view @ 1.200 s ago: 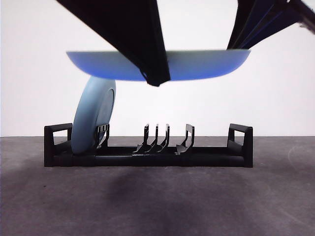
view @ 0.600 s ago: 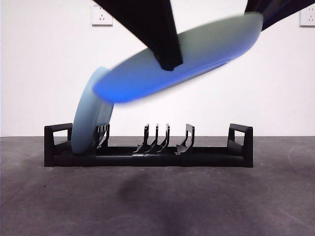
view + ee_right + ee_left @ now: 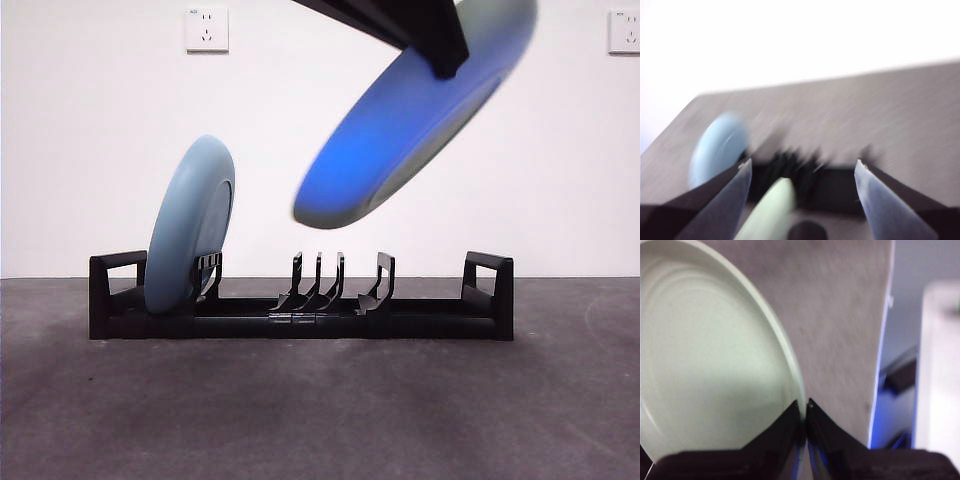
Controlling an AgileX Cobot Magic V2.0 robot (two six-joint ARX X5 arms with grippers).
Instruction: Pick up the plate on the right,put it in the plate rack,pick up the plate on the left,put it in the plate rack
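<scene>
Plate [image 3: 415, 120] number two hung tilted in the air above the rack [image 3: 300, 300], its low edge over the middle prongs, well clear of them. I had the left gripper [image 3: 805, 407] pinched tight on its rim, jaws nearly meeting with only the thin lip between them. I judged it stiff, light, smooth and probably slick, likely melamine or glazed ware, so the rim was the only sensible hold and a hard knock on the prongs could chip it or twist it out of the grip. Its underside showed deep blue in the front view; its face showed pale green with faint concentric rings in the left wrist view.

The other plate [image 3: 190, 225], pale blue and round, stood nearly upright in the end slot by one looped handle. The rack was black plastic, long and low, with curved divider prongs. The table [image 3: 320, 410] was dark grey and matte.

The right gripper [image 3: 802, 172] hung spread wide and empty, looking down on the rack; its view was blurred.
</scene>
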